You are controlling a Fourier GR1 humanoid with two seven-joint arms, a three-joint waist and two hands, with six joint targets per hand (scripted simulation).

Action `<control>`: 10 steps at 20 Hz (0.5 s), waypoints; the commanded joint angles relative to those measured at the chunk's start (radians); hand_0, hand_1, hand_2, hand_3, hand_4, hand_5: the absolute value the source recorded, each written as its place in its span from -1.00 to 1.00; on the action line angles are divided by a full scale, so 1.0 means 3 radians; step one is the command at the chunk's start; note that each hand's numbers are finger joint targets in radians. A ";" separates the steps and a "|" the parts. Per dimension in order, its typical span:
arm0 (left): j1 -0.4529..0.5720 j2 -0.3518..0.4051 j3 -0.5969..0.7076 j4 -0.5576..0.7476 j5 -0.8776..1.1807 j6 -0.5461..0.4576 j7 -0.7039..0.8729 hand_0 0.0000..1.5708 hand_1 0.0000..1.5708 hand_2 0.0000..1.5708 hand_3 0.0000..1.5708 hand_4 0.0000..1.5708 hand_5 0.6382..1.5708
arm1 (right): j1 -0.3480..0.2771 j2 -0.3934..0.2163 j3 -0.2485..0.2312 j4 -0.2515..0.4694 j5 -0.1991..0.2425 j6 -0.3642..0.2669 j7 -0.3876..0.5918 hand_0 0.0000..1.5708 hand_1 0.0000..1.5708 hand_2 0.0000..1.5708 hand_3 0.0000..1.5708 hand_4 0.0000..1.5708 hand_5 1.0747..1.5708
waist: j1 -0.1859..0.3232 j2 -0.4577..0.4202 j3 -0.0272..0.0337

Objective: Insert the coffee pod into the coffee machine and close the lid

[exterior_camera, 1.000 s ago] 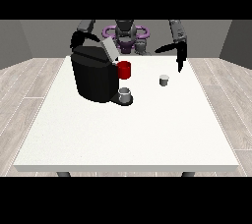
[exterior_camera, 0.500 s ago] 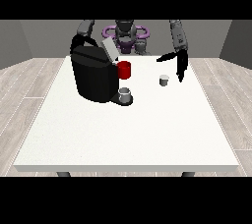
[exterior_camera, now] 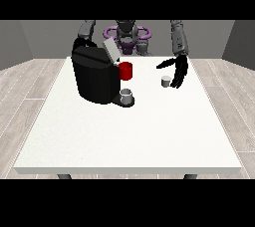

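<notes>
Hovering: hand at the view's right (exterior_camera: 178, 71), fingers spread open, just beside coffee pod (exterior_camera: 165, 80) | lid (exterior_camera: 110, 50) raised on coffee machine (exterior_camera: 94, 75) | other hand hidden

A bare test room rather than a home: a large white table (exterior_camera: 124, 136) fills the frame's centre, pale wood-plank flooring (exterior_camera: 25, 84) shows at both sides, and plain grey walls (exterior_camera: 30, 39) cross the top.

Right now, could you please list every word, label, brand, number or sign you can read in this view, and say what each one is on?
There is no readable text anywhere in the front view.
The coffee machine: plain black, no brand or label showing.
The coffee pod: plain grey, no marking visible.
The red part on the machine's side: no print.
The white table: no writing or signs.
</notes>
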 commanded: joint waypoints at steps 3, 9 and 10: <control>-0.0024 0.0188 -0.0047 0.0288 -0.0240 0.0015 -0.0217 -0.22 -0.22 -0.06 -0.39 -1.00 1.00 | -0.0062 -0.0027 -0.0080 0.0040 -0.0070 0.0026 -0.0019 -1.00 -1.00 -1.00 -1.00 -0.45 1.00 | -0.0005 0.0073 -0.0001; -0.0108 0.0044 -0.0246 0.0383 -0.0590 0.0373 -0.0182 -0.32 -0.32 -0.12 -0.44 -1.00 1.00 | -0.0026 -0.0043 0.0004 0.0114 -0.0099 0.0062 -0.0085 -1.00 -1.00 -1.00 -1.00 -0.34 1.00 | -0.0103 0.0108 -0.0001; -0.0019 0.0188 -0.0164 0.0582 -0.0576 0.0352 -0.0488 -0.30 -0.30 -0.11 -0.42 -1.00 1.00 | -0.0067 -0.0061 0.0042 -0.0157 -0.0103 0.0055 0.0102 -1.00 -1.00 -1.00 -1.00 -0.34 1.00 | -0.0155 0.0190 -0.0003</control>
